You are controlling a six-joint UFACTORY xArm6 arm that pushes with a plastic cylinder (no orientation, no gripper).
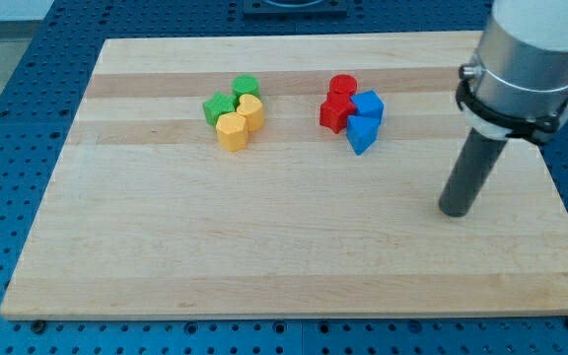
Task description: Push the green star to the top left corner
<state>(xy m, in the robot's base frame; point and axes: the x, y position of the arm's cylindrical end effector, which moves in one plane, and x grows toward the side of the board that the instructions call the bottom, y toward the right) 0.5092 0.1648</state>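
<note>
The bench point(294, 247) is a light wooden board resting on a blue perforated surface point(8, 59).

Left cluster, upper left-centre of the bench: the green star point(219, 107) lies at the cluster's left edge. A second green block point(246, 87), shape unclear, sits just above and to the star's right. A yellow block point(251, 109) sits at the star's right, and a yellow hexagonal block point(232, 130) sits just below. All four appear to touch.

Right cluster, upper centre: a red cylinder point(342, 87) sits above a red block point(336, 112). A blue block point(368, 105) sits to their right, and a second blue block point(362, 133) sits below it. The blocks are packed together.

My tip point(455, 211) rests on bare bench at the view's right, well apart from both clusters, below and right of the blue blocks. It touches no block. The arm has no fingers, so nothing is held.
</note>
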